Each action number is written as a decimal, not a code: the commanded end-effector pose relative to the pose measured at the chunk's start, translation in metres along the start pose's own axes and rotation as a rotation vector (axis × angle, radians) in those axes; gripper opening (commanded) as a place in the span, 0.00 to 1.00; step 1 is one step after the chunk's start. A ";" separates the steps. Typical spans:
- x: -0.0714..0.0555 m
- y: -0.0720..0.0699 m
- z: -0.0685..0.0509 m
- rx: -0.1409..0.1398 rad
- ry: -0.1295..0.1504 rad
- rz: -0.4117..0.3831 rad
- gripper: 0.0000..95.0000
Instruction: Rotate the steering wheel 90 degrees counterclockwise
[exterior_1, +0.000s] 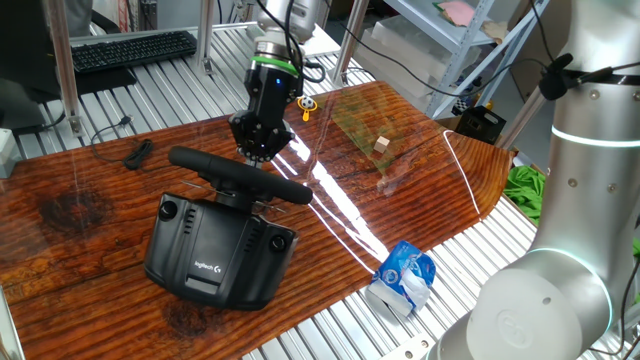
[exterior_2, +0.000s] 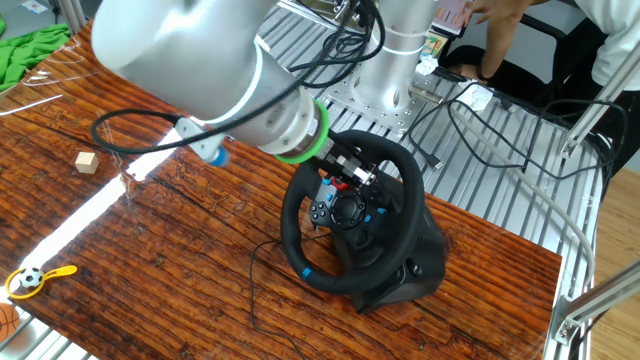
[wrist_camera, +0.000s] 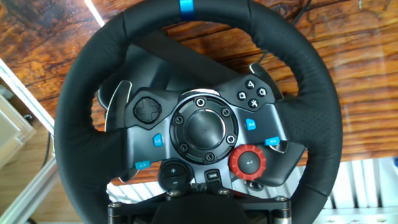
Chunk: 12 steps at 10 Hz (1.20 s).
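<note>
The desk (exterior_1: 90, 215) has a red-brown wood-grain top with a glossy finish; long white reflections run across it. The wood panel rests on a slatted metal bench (exterior_1: 170, 90) of silver aluminium profile, which shows around the panel edges. Metal shelving (exterior_1: 470, 40) stands behind the bench, and loose black cables (exterior_2: 480, 130) lie on the slats.

The steering wheel (exterior_1: 238, 176) stands on the wood panel toward its near edge in one fixed view. Its black rim is attached to a bulky black base (exterior_1: 215, 255) bearing a Logitech mark. In the hand view the rim fills the frame, with a blue stripe (wrist_camera: 188, 7) at the top centre, a round hub, a red dial (wrist_camera: 247, 161) at lower right and silver paddles behind the spokes.

The hand (exterior_1: 262, 152) is at the rim on the side away from the base, just above the wheel in one fixed view. In the other fixed view it sits against the upper part of the rim. Whether its fingers are apart or closed on the rim cannot be told: the rim and the arm body hide the fingertips.

Other items on the desk:
- A small wooden block (exterior_1: 381, 145), well apart from the wheel.
- A yellow toy with a small football (exterior_2: 33, 279), near the panel edge.
- A crumpled blue-and-white packet (exterior_1: 403, 278), at the panel corner.
- A black keyboard (exterior_1: 133, 48), on the far slats.
- A green cloth (exterior_2: 30, 50), beyond the panel.

The same robot arm (exterior_1: 590, 200), silver-grey, occupies the right of one fixed view. A person's arm (exterior_2: 500, 40) shows at the far side of the bench.
</note>
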<state>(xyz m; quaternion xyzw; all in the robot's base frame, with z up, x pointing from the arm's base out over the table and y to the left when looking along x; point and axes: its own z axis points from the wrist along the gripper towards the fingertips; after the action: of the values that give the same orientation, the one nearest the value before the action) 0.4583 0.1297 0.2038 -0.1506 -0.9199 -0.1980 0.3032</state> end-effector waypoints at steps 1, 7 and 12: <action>0.001 0.001 -0.001 -0.060 -0.009 0.022 0.00; 0.005 0.004 0.000 -0.121 -0.011 0.044 0.00; 0.013 0.008 0.011 -0.005 -0.045 0.034 0.00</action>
<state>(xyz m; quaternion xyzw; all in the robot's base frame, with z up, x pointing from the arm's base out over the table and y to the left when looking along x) 0.4471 0.1449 0.2062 -0.1795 -0.9185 -0.2083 0.2843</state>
